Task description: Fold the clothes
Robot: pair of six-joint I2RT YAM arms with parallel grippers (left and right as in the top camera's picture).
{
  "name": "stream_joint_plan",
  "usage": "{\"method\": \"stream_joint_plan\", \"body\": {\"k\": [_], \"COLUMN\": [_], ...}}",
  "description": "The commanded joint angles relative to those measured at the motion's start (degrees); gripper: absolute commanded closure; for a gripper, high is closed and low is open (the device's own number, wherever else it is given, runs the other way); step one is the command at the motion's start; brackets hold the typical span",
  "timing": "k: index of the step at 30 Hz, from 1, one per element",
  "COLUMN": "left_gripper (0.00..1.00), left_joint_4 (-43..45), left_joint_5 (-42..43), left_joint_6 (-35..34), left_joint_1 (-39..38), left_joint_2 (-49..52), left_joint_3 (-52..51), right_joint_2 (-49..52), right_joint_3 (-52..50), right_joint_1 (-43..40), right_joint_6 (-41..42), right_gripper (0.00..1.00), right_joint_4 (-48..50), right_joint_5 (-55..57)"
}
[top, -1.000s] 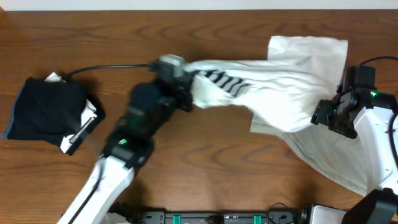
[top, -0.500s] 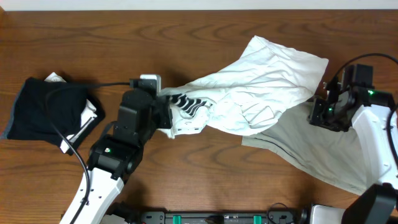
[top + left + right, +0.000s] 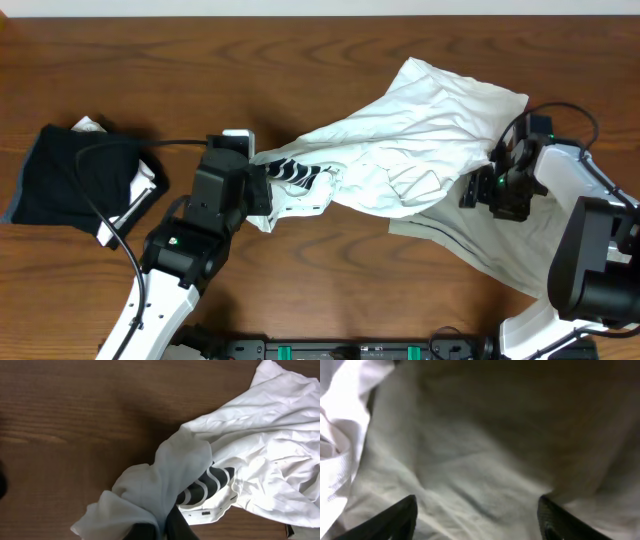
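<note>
L gripper (image 3: 161,530) is clenched on a bunched-up edge of the white T-shirt (image 3: 420,130). In my L wrist view the cloth gathers into a tight twist right at my fingers, w/ a black wavy-stripe print (image 3: 205,487) just beside the pinch. From overhead the shirt stretches from that pinch, near the table's (image 3: 330,60) middle, up and out to the R in a wrinkled, crumpled fan. Its far corner lies toward the back-R of the table.

R gripper (image 3: 477,522) is released. Both fingers (image 3: 395,520) stand wide apart in my R wrist view, nothing between them, w/ the grey-beige garment (image 3: 500,250) close below. Can't tell if the tips touch it. That garment lies flat at the R side, partly under the white shirt's lower edge.

Far L, well apart from all this, sits a dark folded garment (image 3: 70,180). My L arm's cable (image 3: 175,143) runs across its top edge.
</note>
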Motion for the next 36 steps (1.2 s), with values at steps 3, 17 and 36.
{"method": "stream_joint_plan", "body": {"k": [3, 17, 36], "left_gripper": [0.93, 0.88, 0.88], "left_joint_4": [-0.1, -0.1, -0.1], "left_joint_5": [-1.3, -1.3, -1.3], "left_joint_6": [-0.3, -0.3, -0.3], "left_joint_1": [0.3, 0.3, 0.3], "left_joint_2": [0.0, 0.0, 0.0], "left_joint_3": [0.6, 0.6, 0.6], "right_joint_2": [7.9, 16.1, -14.9], "right_joint_3": [-1.2, -1.3, 9.4], "right_joint_1": [0.8, 3.4, -15.8], "right_joint_6": [-0.3, 3.9, 14.7], "right_gripper": [0.2, 0.99, 0.99], "right_joint_4": [2.4, 5.0, 1.0], "right_joint_5": [7.7, 15.2, 21.2]}}
